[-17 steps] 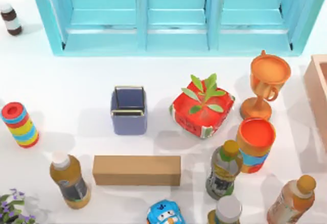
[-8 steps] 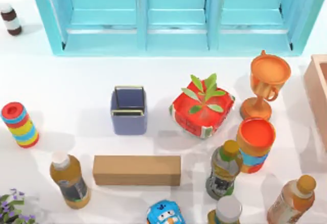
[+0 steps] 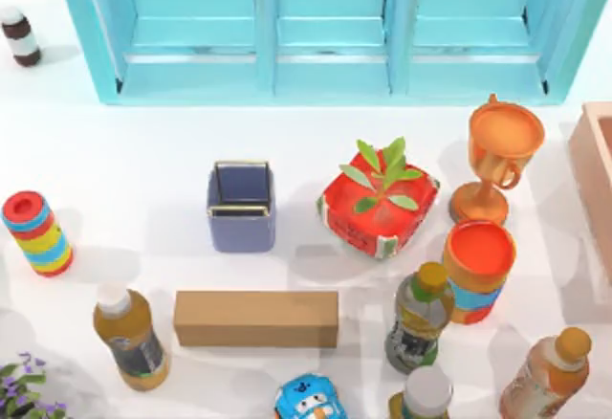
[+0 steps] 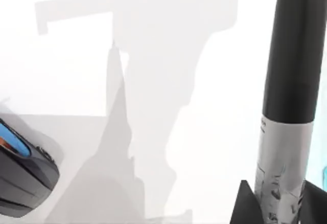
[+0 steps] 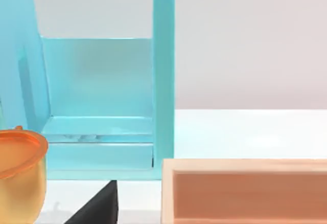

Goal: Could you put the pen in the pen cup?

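Observation:
The pen cup [image 3: 241,207], a small square periwinkle-blue holder with a metallic rim, stands upright left of the table's middle in the top view. In the left wrist view the pen [image 4: 294,55], black with a silver section, sticks out over bare white table. My left gripper [image 4: 278,211] is shut on its silver part, a dark finger on each side. A dark piece of my right gripper [image 5: 97,208] shows in the right wrist view, near the orange goblet [image 5: 18,175] and a wooden box [image 5: 245,191].
A cyan shelf unit [image 3: 325,27] spans the back. Right of the cup sit a red plant box [image 3: 378,209], the goblet [image 3: 502,156] and an orange-red cylinder [image 3: 476,266]. A cardboard box [image 3: 256,319] and several bottles line the front. A dark blue-striped object [image 4: 20,175] lies near the pen.
Faint shadows at the table's front left have shifted. None of the objects has moved.

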You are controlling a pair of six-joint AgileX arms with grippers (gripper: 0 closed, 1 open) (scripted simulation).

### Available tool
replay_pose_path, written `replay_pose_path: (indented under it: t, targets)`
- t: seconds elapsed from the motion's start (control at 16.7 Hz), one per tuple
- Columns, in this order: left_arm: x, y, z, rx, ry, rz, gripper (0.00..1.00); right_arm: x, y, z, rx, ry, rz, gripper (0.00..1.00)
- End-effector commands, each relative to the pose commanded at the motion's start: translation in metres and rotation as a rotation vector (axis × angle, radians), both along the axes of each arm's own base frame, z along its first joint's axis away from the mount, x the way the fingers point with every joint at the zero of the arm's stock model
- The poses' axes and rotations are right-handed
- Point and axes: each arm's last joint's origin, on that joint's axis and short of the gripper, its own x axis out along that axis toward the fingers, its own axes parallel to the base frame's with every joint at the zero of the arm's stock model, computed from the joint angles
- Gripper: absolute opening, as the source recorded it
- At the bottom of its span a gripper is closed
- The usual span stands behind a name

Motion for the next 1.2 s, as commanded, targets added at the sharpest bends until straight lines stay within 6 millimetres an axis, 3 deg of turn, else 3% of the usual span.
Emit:
replay_pose_path:
  t: [0.36, 0.6, 0.84, 1.02, 1.2]
  targets:
    - [0.008, -0.006, -0.004, 0.029, 0.016, -0.022, 0.0, 0.0, 0.0, 0.0, 0.0, 0.0, 0.0, 1.0]
    - [0.042, -0.045, -0.024, 0.202, 0.09, -0.128, 0.0, 0.0, 0.0, 0.0, 0.0, 0.0, 0.0, 1.0]
    - [0.086, -0.125, -0.048, 0.526, 0.144, -0.279, 0.0, 0.0, 0.0, 0.0, 0.0, 0.0, 0.0, 1.0]
    - [0.107, -0.207, -0.062, 0.823, 0.115, -0.364, 0.0, 0.0, 0.0, 0.0, 0.0, 0.0, 0.0, 1.0]
    - [0.107, -0.3, -0.07, 1.111, 0.009, -0.385, 0.0, 0.0, 0.0, 0.0, 0.0, 0.0, 0.0, 1.0]
